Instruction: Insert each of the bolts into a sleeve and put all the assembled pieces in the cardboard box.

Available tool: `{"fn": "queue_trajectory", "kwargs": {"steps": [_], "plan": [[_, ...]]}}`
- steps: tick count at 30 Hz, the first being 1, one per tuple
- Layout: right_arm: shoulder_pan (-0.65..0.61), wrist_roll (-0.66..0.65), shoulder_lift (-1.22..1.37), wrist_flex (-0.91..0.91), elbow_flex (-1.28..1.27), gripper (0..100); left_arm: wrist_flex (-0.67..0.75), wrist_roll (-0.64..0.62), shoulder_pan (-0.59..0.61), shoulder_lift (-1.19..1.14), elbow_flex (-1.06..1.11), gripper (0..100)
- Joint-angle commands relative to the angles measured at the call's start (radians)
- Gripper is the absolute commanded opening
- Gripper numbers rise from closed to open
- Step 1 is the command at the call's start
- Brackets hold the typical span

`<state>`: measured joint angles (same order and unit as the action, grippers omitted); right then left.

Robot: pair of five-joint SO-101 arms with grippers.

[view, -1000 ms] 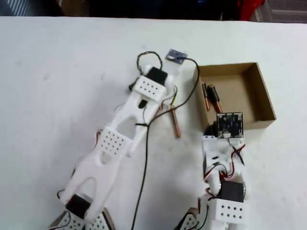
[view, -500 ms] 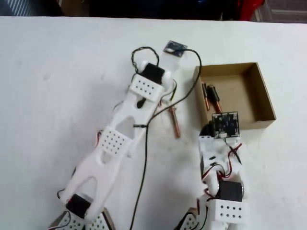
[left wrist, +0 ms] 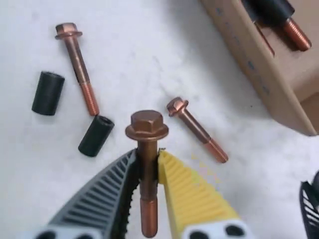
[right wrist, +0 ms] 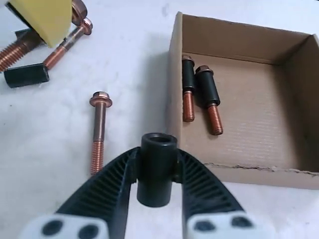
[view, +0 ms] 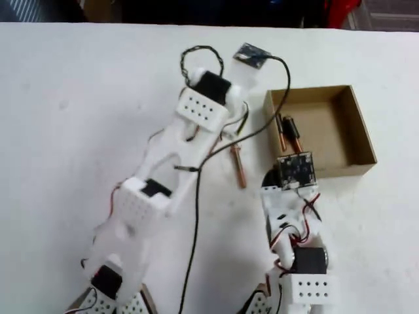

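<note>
Tabletop [view: 72,104]: white, matte, faintly scuffed. Dark strip of room past far edge, w/ red item [view: 342,12] toward its right end. Black cable [view: 196,222] slack across surface beside L arm [view: 163,176].

Box [view: 360,131]: cardboard, open top, flat on right half of surface. Inside, 2 sleeved bolts [right wrist: 208,92] lying side by side, just beside wall facing L arm, threaded ends poking out of black sleeves.

L gripper [left wrist: 147,154]: clamped on held bolt [left wrist: 146,130] by shank, grey & yellow fingers [left wrist: 189,194] nearly together. Hex head sticking out past tips, thread end running back btwn fingers. Hangs above loose parts, clear of box.

Below it on surface: free bolt [left wrist: 197,130] lying flat btwn gripper & box; 2nd free bolt [left wrist: 77,62] farther from box; near sleeve [left wrist: 95,135] just beside that bolt's thread end; far sleeve [left wrist: 48,93] a bit apart. All 4 outside box.

R gripper [right wrist: 157,149]: closed on held sleeve [right wrist: 157,169], black fingers pressed to both sides, sleeve roughly upright, open bore visible. Sits outside box, near its closest wall, w/ free bolt alongside on surface.
</note>
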<state>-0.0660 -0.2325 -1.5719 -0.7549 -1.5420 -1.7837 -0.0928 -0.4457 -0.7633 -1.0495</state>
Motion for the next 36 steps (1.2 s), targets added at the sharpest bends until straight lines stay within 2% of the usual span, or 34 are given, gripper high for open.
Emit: {"fn": "queue_trajectory", "kwargs": {"steps": [1,10,17,22,31,36], "plan": [[-0.048,0.008,-0.012,0.024,0.034,1.7,-0.002,0.017,0.031,0.249,0.166,2],[-0.229,0.008,-0.012,0.024,0.038,1.7,0.0,0.018,0.145,0.567,0.436,2],[-0.404,0.035,-0.012,0.127,0.038,1.7,0.035,0.018,0.147,0.811,0.606,2],[-0.452,0.196,-0.012,0.228,0.038,1.7,0.157,0.018,0.147,1.01,0.818,2],[-0.564,0.206,-0.01,0.406,0.031,1.7,0.516,0.015,0.14,1.316,1.195,2],[-0.622,0.204,-0.002,0.475,0.029,1.7,0.615,0.011,0.139,1.423,1.278,2]]}}
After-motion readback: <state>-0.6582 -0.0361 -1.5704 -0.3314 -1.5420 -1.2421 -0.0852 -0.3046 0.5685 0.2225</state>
